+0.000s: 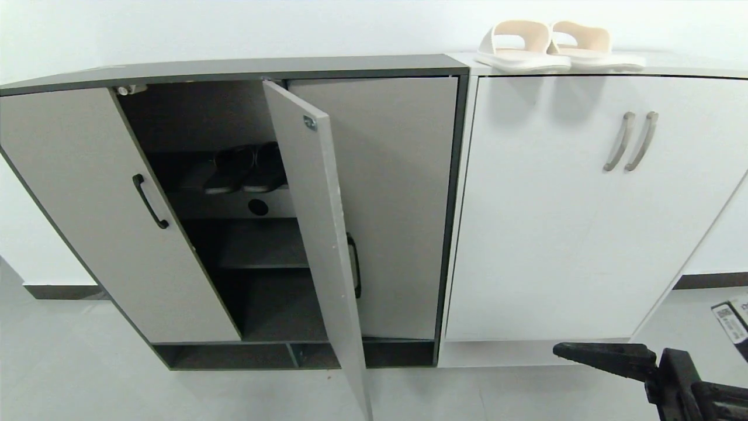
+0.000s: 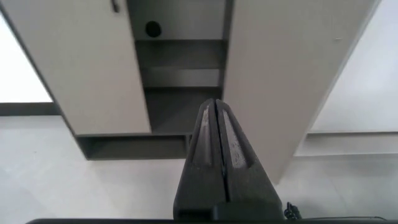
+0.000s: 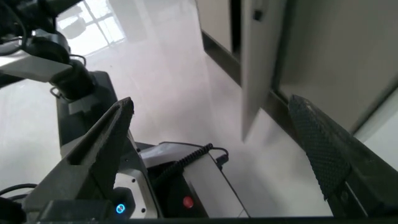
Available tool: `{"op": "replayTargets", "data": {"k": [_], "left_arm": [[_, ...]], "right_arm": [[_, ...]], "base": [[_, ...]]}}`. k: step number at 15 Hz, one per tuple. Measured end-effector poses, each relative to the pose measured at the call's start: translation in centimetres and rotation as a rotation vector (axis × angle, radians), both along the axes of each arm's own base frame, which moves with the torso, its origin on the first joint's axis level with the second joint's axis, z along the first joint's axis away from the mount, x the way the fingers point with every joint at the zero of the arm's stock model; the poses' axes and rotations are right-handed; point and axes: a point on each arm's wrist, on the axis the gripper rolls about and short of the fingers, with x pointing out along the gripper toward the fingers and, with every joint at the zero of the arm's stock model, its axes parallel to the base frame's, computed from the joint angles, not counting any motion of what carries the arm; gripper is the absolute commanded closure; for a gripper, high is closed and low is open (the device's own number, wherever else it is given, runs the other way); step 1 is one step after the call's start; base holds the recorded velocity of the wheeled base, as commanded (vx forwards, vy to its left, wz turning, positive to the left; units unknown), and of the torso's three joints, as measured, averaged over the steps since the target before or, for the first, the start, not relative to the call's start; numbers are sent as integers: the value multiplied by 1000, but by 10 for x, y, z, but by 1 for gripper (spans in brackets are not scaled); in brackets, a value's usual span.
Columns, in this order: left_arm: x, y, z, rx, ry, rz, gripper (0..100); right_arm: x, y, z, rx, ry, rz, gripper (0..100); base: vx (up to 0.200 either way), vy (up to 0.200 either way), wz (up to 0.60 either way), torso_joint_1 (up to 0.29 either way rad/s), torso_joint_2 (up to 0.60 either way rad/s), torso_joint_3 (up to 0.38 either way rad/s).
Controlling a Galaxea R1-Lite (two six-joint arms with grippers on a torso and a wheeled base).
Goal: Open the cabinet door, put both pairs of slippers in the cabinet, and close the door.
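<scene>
**Task progress.** The door of the grey cabinet is standing swung open. A dark pair of slippers is lying on an upper shelf inside. A cream pair of slippers is sitting on top of the neighbouring white cabinet. By my reckoning about half the job is waiting: fetching that pair, shelving it, and shutting the door.

**Left end effector**. It is clenched, with its fingers pressing together, and is holding and touching nothing. The open compartment is lying straight ahead of it, with the dark pair higher up and beyond.

**Right end effector**. It is released, with its fingers spreading wide, and is gripping nothing. It is hanging low over the floor, with the door's lower corner ahead of it. The cream pair is sitting well above and beyond it.
</scene>
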Motion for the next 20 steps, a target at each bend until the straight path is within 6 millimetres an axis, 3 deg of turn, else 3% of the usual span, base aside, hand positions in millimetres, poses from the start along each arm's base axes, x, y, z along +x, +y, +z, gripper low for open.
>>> {"op": "replayTargets", "data": {"k": [10,14,20], "left_arm": [[0,0,0,0,0,0,100],[0,0,0,1,0,-1,100],[0,0,0,1,0,-1,100]], "right_arm": [[2,2,-4,-16,18,2,0],[2,2,-4,-17,19,1,0],[2,2,-5,-21,22,-2,0]], "base": [[0,-200,0,3,3,4],[0,0,0,0,0,0],[0,0,0,106,-321,-260]]}}
